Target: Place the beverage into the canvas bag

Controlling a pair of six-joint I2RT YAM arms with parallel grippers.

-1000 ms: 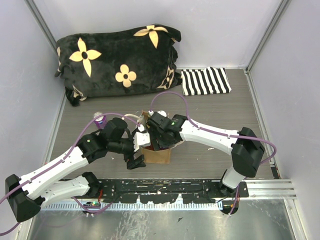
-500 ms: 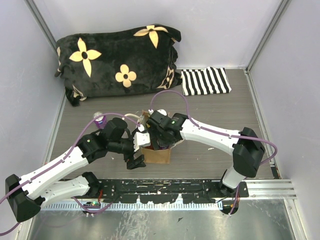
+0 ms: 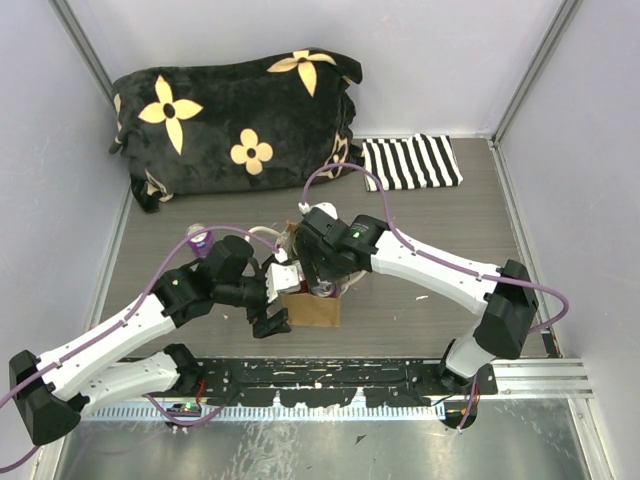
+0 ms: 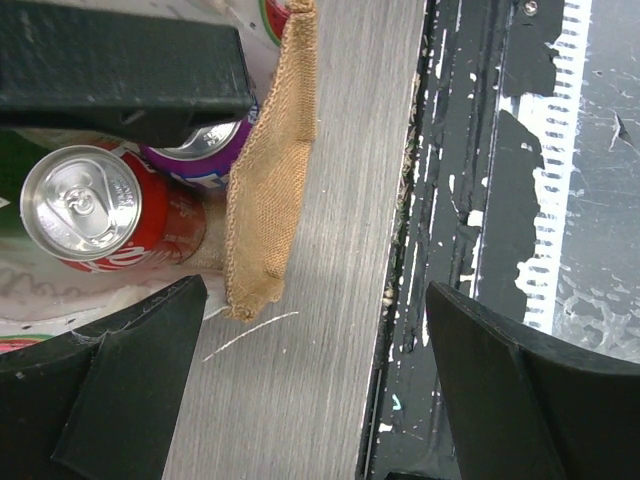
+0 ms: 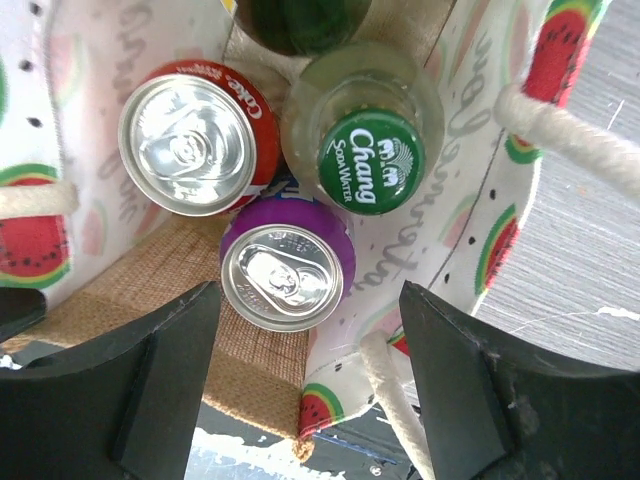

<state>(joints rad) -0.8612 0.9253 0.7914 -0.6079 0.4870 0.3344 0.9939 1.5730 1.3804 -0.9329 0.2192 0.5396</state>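
The tan canvas bag [image 3: 312, 310] stands upright near the table's front edge. In the right wrist view its watermelon-print lining [image 5: 470, 200] holds a purple can [image 5: 285, 270], a red Coke can [image 5: 195, 135], a green-capped Chang bottle [image 5: 365, 150] and a dark bottle top [image 5: 300, 20]. My right gripper [image 3: 325, 278] hovers just above the bag's mouth, open and empty [image 5: 310, 400], with the purple can below the jaws. My left gripper [image 3: 270, 320] is open and empty [image 4: 310, 400] at the bag's front left corner [image 4: 270, 190], not touching it.
A black flowered pillow [image 3: 235, 120] lies at the back left and a black-and-white striped cloth [image 3: 410, 163] at the back right. A purple can stands left of the bag. The black mounting rail [image 3: 350, 380] runs along the near edge.
My right wrist has risen and tipped over the bag, and its elbow has swung right. The purple can now shows in the bag under the open jaws. The left arm has barely moved.
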